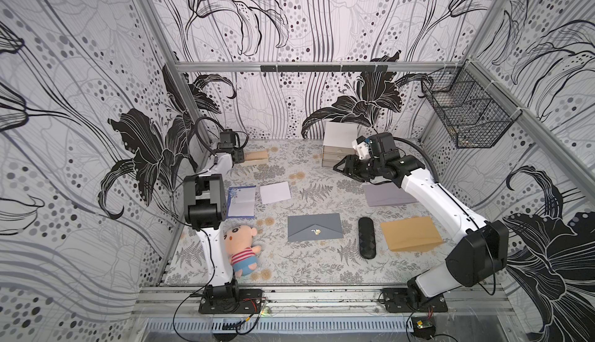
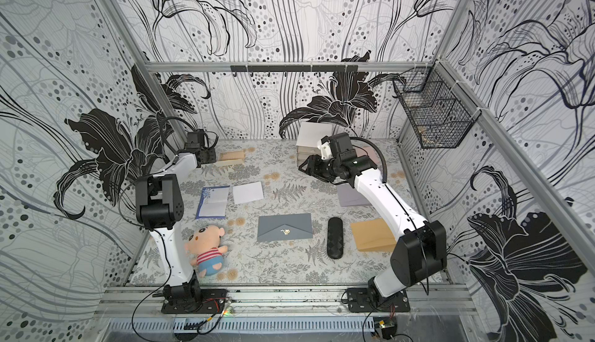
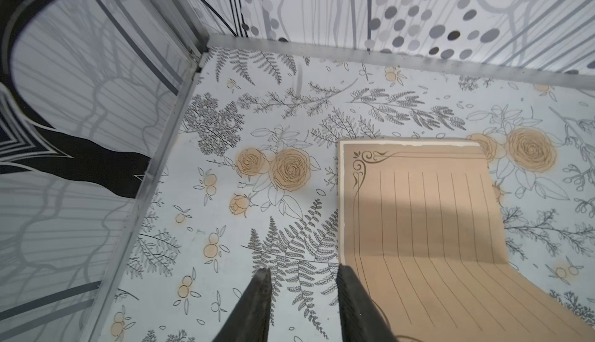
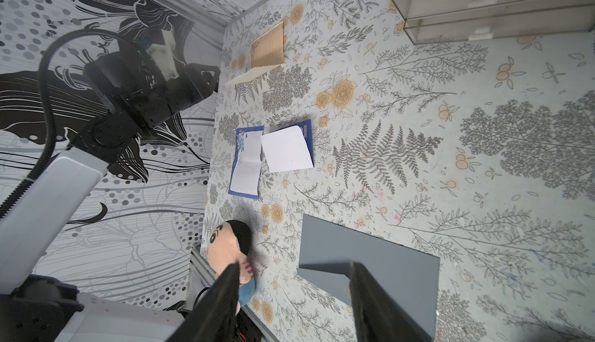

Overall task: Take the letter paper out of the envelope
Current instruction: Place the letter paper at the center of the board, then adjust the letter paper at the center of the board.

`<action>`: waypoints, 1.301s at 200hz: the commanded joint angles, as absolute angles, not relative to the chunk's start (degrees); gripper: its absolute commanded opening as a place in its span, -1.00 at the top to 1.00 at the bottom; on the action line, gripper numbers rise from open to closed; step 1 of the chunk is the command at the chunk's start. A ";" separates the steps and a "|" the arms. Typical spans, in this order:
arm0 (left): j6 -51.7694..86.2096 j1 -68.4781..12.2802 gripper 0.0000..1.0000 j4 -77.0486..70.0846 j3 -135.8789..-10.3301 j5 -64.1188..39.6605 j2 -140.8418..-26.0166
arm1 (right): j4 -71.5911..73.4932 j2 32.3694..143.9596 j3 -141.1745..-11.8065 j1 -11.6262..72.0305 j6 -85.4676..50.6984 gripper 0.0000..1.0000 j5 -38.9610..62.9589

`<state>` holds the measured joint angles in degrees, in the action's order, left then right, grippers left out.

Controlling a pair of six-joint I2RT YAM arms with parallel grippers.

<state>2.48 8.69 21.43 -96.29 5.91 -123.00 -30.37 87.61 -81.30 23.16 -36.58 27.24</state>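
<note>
A tan lined letter paper (image 1: 256, 157) (image 3: 418, 215) lies half-curled on the table near the far left corner. My left gripper (image 1: 240, 155) (image 3: 304, 269) hovers at its edge, open, with only the table between the fingers; one finger (image 3: 351, 292) stands beside the sheet's edge. A dark grey envelope (image 1: 314, 227) (image 4: 370, 253) lies closed at mid-table. A brown envelope (image 1: 410, 234) and a lavender one (image 1: 386, 194) lie under my right arm. My right gripper (image 1: 339, 167) (image 4: 295, 264) hangs open and empty above the table.
A blue-bordered sheet (image 1: 241, 201) and a folded white sheet (image 1: 274, 192) lie left of centre. A plush doll (image 1: 241, 247) lies by my left arm's base, a black case (image 1: 367, 237) between the grey and brown envelopes. A small drawer unit (image 1: 339, 144) stands at the back; a wire basket (image 1: 467, 112) hangs on the right wall.
</note>
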 commanded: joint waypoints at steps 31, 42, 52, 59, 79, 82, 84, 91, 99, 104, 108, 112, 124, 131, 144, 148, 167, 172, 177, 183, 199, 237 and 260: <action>7.13 9.14 0.33 29.14 -101.86 1.23 -128.20 | -30.29 83.34 -79.01 22.93 -36.68 -0.16 27.89; 8.45 9.15 0.35 27.96 -99.62 -0.13 -127.28 | -30.39 82.91 -78.84 22.93 -36.67 -0.16 27.63; 9.95 9.20 0.36 28.86 -99.27 -1.68 -127.62 | -30.41 82.72 -78.66 22.94 -36.58 -0.16 27.65; 11.08 9.14 0.37 30.22 -99.70 -2.90 -128.36 | -30.33 82.62 -78.44 22.93 -36.52 -0.16 27.64; 14.04 8.64 0.36 33.75 -101.41 -4.07 -130.68 | -29.89 82.52 -77.95 22.93 -36.66 -0.16 27.59; 14.37 8.62 0.36 34.35 -101.66 -3.86 -130.96 | -29.82 82.53 -77.96 22.94 -36.65 -0.16 27.64; 14.62 8.59 0.36 34.67 -101.83 -3.76 -131.13 | -29.78 82.53 -77.96 22.94 -36.67 -0.16 27.67; 15.53 8.59 0.36 35.63 -102.27 -3.35 -131.55 | -29.71 82.66 -77.92 22.94 -36.58 -0.16 27.79; 16.30 8.61 0.35 36.36 -102.47 -2.64 -131.89 | -29.62 82.73 -77.86 22.94 -36.56 -0.16 27.83; 16.59 8.61 0.35 36.83 -102.41 -2.24 -132.08 | -29.54 82.78 -77.87 22.94 -36.56 -0.16 27.83; 16.57 8.61 0.35 37.19 -102.46 -2.08 -132.24 | -29.47 82.79 -77.76 22.94 -36.54 -0.16 27.79; 16.63 8.57 0.35 37.76 -102.58 -1.74 -132.42 | -29.44 82.79 -77.65 22.94 -36.45 -0.15 27.85; 16.47 8.29 0.34 38.53 -102.33 -1.95 -132.29 | -29.36 82.87 -77.41 22.94 -36.30 -0.16 27.95; 16.90 8.26 0.33 39.31 -102.50 -2.61 -132.28 | -29.36 82.95 -77.28 22.94 -36.29 -0.16 27.93; 17.88 8.20 0.31 40.96 -103.58 -4.76 -132.72 | -29.40 83.22 -77.10 22.94 -36.28 -0.15 28.01; 18.12 8.13 0.31 41.65 -104.13 -5.25 -133.00 | -29.28 83.23 -76.95 22.94 -36.25 -0.16 27.97; 19.47 7.57 0.30 45.89 -107.36 -5.34 -134.82 | -28.53 83.08 -76.21 22.94 -36.62 -0.15 27.73; 20.34 7.54 0.30 46.65 -107.82 -5.71 -135.15 | -28.36 83.15 -76.12 22.94 -36.58 -0.16 27.77; 21.53 7.49 0.30 47.34 -108.25 -6.42 -135.38 | -28.24 83.23 -76.11 22.94 -36.70 -0.16 27.77; 23.08 7.49 0.30 48.13 -108.65 -7.32 -135.65 | -28.13 83.30 -76.08 22.94 -36.66 -0.15 27.77; 28.32 7.14 0.30 48.19 -107.35 -9.27 -134.97 | -27.70 83.34 -75.97 22.94 -36.91 -0.16 27.78; 45.65 5.39 0.27 39.71 -97.04 -14.63 -130.64 | -26.03 82.61 -74.63 22.93 -37.61 -0.16 27.46; 54.92 4.83 0.29 32.02 -91.13 -18.23 -128.66 | -25.75 82.10 -74.38 22.94 -37.82 -0.16 27.24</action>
